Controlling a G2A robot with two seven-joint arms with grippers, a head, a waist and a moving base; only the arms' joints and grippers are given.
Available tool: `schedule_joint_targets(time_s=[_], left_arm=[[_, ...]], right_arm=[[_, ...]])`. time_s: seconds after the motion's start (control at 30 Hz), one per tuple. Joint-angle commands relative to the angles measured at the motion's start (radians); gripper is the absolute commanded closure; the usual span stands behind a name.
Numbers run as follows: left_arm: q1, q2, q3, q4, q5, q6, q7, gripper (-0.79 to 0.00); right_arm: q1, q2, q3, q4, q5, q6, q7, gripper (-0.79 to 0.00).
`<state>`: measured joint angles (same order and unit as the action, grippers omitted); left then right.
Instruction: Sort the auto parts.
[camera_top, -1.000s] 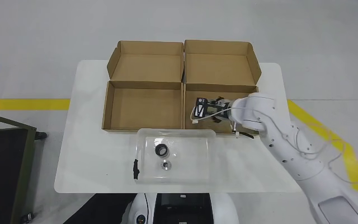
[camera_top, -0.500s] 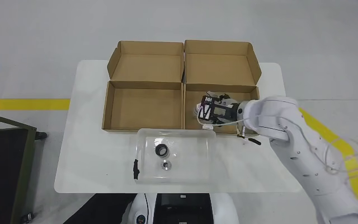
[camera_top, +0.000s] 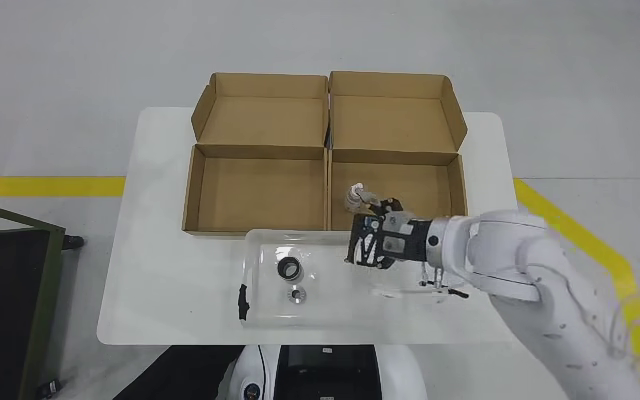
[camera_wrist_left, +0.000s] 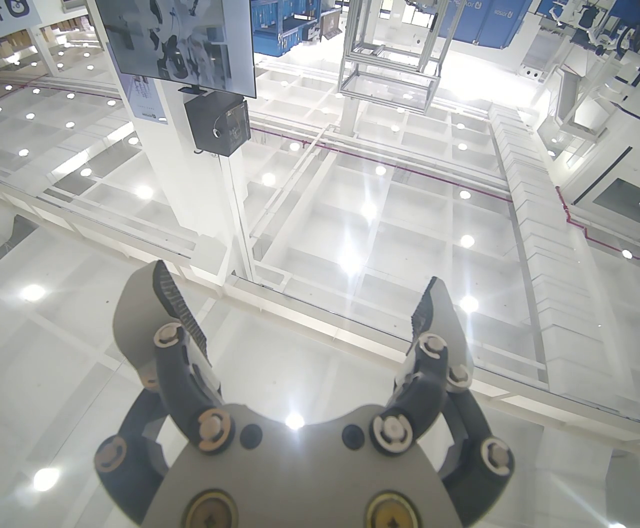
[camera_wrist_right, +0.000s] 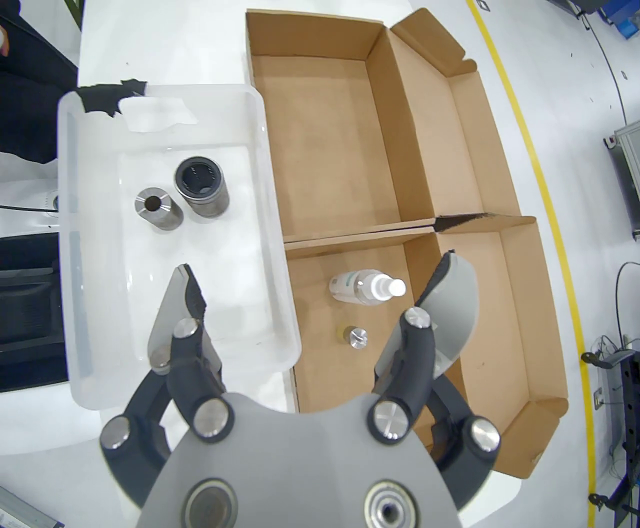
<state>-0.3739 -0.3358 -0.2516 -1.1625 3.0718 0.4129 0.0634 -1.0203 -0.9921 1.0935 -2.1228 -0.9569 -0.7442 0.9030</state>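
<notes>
Our right gripper (camera_wrist_right: 317, 274) hovers, jaws wide open and empty, over the edge of the clear bin (camera_wrist_right: 67, 240). Inside stand a black bearing (camera_wrist_right: 201, 186) and a steel sleeve (camera_wrist_right: 157, 207) — likely heavy, rigid, slick — so we would pinch across their round sides. The left gripper (camera_wrist_left: 295, 295) has open jaws too.

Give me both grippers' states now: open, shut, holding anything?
Left gripper: open, empty, pointing up at the ceiling.
Right gripper: open, empty, above where the clear plastic tray meets the right-hand brown cardboard box.

Bearing (camera_wrist_right: 201, 187), bushing (camera_wrist_right: 157, 207) in tray (camera_top: 300, 234); bottle (camera_wrist_right: 362, 288) in right box (camera_top: 425, 188) behind tray.
</notes>
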Motion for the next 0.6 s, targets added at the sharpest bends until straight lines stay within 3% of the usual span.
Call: schedule_joint_targets(time_s=[0.0, 0.57], left_arm=[[0.000, 0.000, 0.000, 0.000, 0.000, 0.000, 0.000, -0.785], [0.000, 0.000, 0.000, 0.000, 0.000, 0.000, 0.000, -0.785]], right_arm=[[-0.019, 0.001, -0.012, -0.015, 0.003, -0.007, -0.013, -0.773], [-0.064, -0.014, -0.177, 0.035, -0.092, -0.032, -0.147, -0.785]])
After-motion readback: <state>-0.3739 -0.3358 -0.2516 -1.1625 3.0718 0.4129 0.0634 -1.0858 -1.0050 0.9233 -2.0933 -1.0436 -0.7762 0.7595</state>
